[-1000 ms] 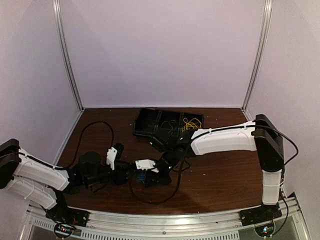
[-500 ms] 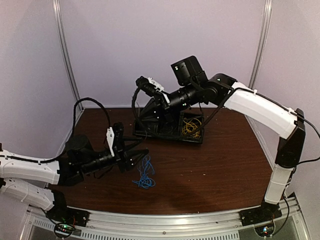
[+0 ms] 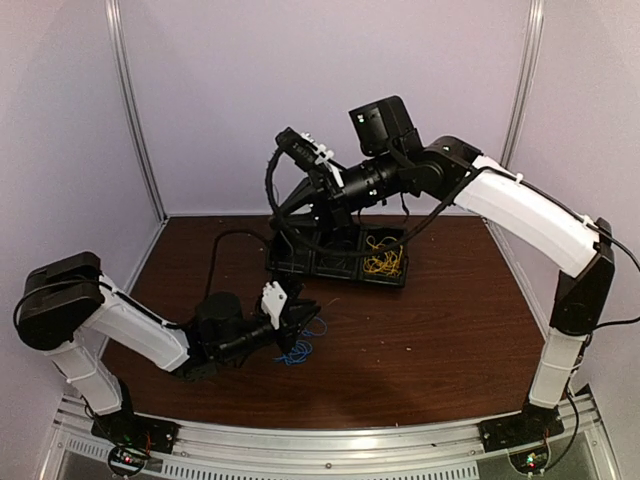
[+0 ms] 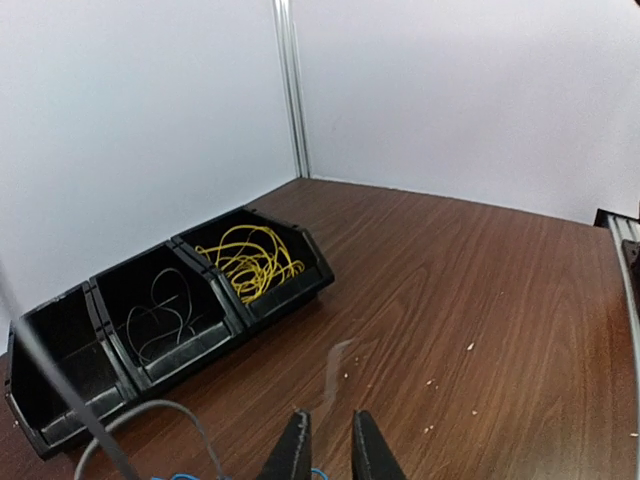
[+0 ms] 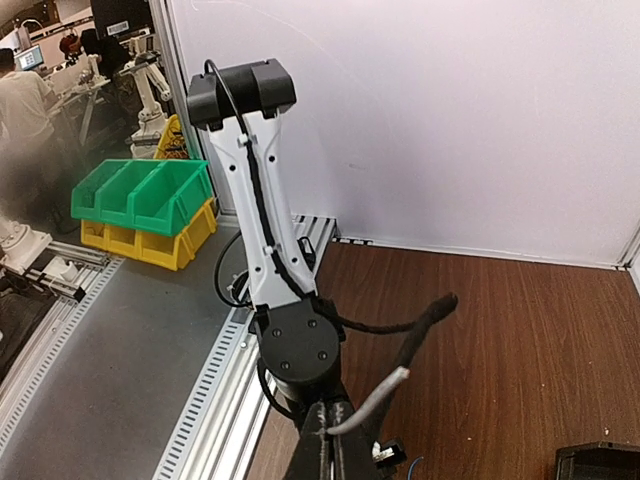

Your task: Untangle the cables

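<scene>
Sorting is partly done: yellow cable [image 3: 383, 262] is stowed in the bin [image 3: 300, 268], centre frame. At upper centre, grey cable [image 3: 269, 195] is clamped aloft by right gripper [image 3: 305, 152]; blue cable [image 3: 295, 352] lies lower centre at narrow-jawed left gripper [image 4: 328, 450], grip unclear.

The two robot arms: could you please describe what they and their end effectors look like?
The left arm and right arm both have smooth white shells on their long links, black joints and thick black cables running alongside. The left end effector and right end effector are black with two slim fingers and a white plate near the wrist.
</scene>
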Controlling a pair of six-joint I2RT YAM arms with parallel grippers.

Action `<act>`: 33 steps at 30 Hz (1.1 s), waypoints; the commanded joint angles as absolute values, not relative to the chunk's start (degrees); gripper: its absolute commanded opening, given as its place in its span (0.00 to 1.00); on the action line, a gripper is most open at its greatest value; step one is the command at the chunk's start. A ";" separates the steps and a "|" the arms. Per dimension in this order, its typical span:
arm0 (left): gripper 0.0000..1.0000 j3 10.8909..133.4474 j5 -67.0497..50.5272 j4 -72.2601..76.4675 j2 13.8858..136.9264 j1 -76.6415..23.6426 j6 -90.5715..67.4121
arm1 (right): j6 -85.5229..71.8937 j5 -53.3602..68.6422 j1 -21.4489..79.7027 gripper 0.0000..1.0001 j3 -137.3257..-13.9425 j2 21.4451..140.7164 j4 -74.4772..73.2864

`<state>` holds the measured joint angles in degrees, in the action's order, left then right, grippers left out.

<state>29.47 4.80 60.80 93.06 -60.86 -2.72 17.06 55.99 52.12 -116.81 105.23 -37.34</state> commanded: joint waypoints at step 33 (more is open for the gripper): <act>0.54 26.61 12.31 51.22 88.31 -61.84 -15.43 | 17.41 49.64 33.40 0.00 -127.90 104.54 -27.34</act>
<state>26.04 11.51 55.66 94.89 -60.55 -13.45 16.29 54.39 34.50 -130.21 103.33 -30.39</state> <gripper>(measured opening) 0.504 0.008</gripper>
